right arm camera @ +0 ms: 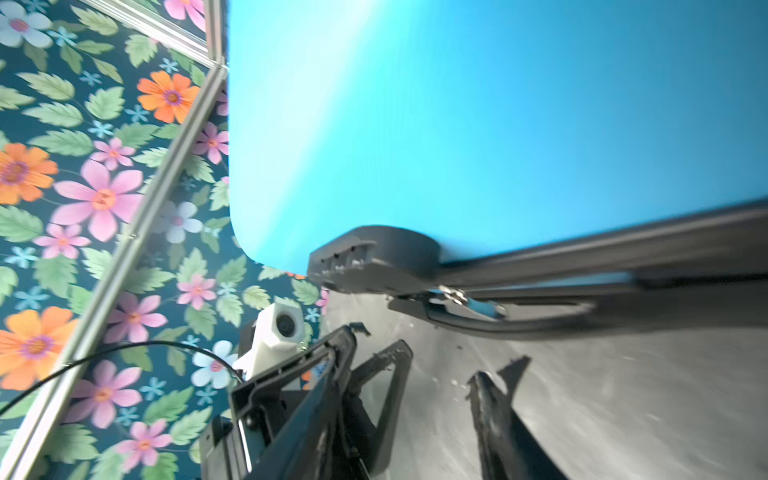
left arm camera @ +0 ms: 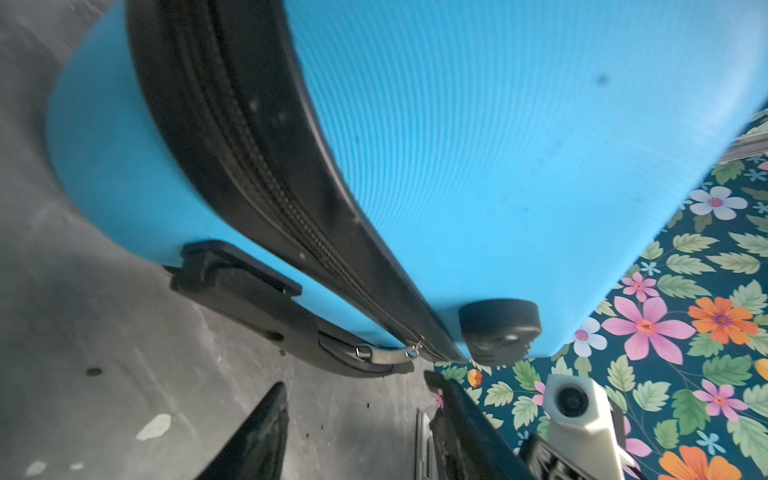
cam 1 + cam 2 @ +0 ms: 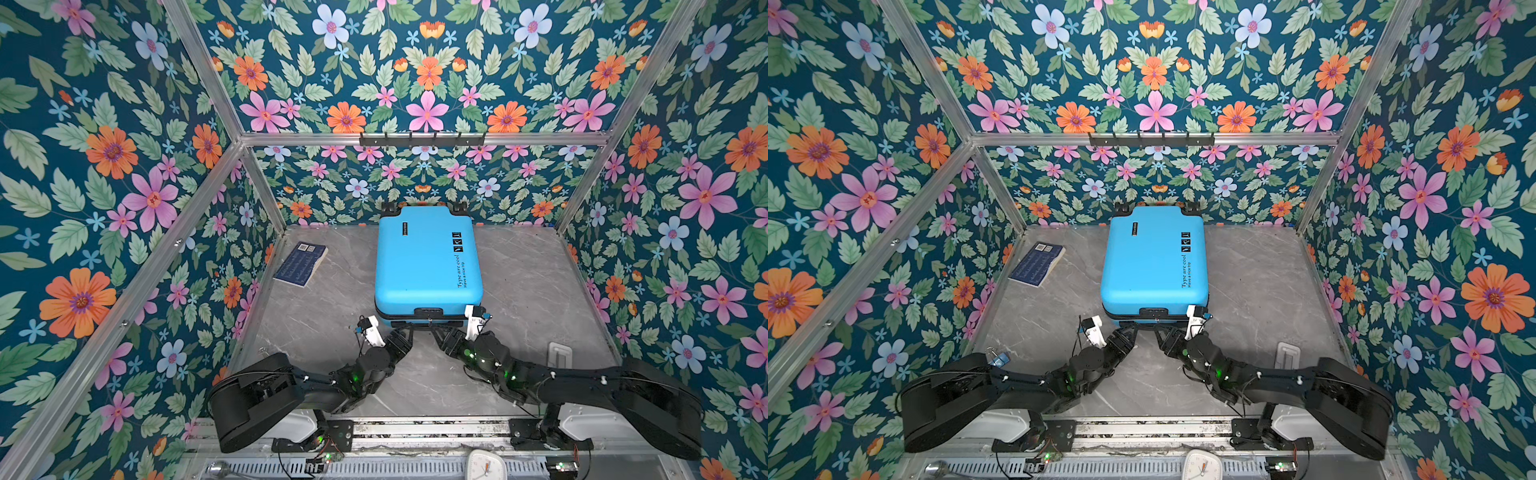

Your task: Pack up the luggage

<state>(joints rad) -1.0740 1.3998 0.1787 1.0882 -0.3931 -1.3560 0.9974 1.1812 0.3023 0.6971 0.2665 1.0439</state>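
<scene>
- The luggage (image 3: pixel 424 266) lies flat and zipped shut in the middle of the table (image 3: pixel 519 291). Its long axis runs near to far, with the wheels (image 3: pixel 390 206) at the far end close to the back wall.
- Both grippers sit low at its near end, side by side. The left gripper (image 3: pixel 405 332) is just left of centre and the right gripper (image 3: pixel 441 334) just right of it.
- In both wrist views the jaws stand partly apart with only bare table between them — neither has hold of anything.
- The relation that matters: the zip pulls (image 2: pixel 390 353) lie at the middle of the near end, next to the lock (image 1: pixel 374 257) and above the carry handle (image 2: pixel 249 286). That puts them between the two grippers, only slightly farther away.
- The right gripper looks nearer the pulls. The left wrist view lines up more squarely with them, though blur makes that hard to be sure of.
- From the pulls the zip track runs off left and right around the shell, so unzipping would mean a sideways sweep and then a turn toward the far end.
- Room: there is open table on both sides of the case — wider on the right. A book (image 3: pixel 301 264) lies at the far left, well clear of it.
- The far end is tight against the wall.
</scene>
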